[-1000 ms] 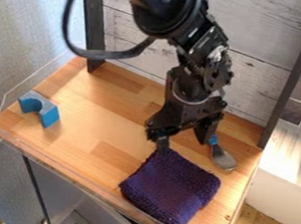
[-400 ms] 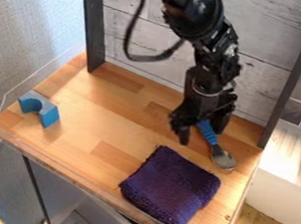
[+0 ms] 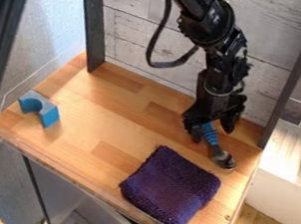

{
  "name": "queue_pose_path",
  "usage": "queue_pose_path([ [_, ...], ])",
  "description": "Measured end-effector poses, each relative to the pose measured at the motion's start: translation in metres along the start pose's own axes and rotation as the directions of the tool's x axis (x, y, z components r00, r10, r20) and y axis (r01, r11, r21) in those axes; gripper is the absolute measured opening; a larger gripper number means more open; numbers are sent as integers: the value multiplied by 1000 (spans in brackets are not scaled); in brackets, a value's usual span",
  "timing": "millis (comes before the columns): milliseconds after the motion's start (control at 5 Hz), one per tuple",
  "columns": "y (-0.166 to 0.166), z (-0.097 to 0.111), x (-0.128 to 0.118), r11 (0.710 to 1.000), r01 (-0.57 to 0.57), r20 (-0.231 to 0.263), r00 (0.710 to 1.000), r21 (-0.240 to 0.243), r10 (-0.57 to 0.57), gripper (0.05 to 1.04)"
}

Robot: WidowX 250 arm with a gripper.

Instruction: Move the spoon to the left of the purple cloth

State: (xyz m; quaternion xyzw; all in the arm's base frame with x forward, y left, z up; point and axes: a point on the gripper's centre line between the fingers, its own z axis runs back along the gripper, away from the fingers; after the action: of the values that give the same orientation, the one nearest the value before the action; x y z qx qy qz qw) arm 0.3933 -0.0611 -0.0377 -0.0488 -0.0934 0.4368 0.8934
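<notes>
Your pincer [image 3: 212, 134] is spread, with its fingers on either side of the handle of the spoon [image 3: 223, 158], which lies on the table [image 3: 116, 113] to the right of the purple cloth [image 3: 171, 186]. Positioning appears nearly complete; gripping, lifting, transfer to the cloth's left and release remain.

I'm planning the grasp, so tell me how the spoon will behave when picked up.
The spoon should stay stiff, given its metal-looking head. Its banded blue handle may resist slipping. Gripped there, it could dip toward the wide head.
</notes>
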Motion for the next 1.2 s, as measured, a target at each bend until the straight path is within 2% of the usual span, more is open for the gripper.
queue_pose_path([
  [200, -6, -5, 7, 1000, -7, 14, 1000, -7, 7, 944],
  [600, -2, -7, 9, 1000, -29, 36, 999, 2, 28, 394],
  [800, 1, -7, 5, 1000, -11, 51, 999, 25, 10, 379],
  [1000, 7, -4, 4, 995, -19, 76, 997, 95, 12, 379],
  [1200, 11, 16, 10, 995, -68, 95, 994, 66, 62, 379],
])
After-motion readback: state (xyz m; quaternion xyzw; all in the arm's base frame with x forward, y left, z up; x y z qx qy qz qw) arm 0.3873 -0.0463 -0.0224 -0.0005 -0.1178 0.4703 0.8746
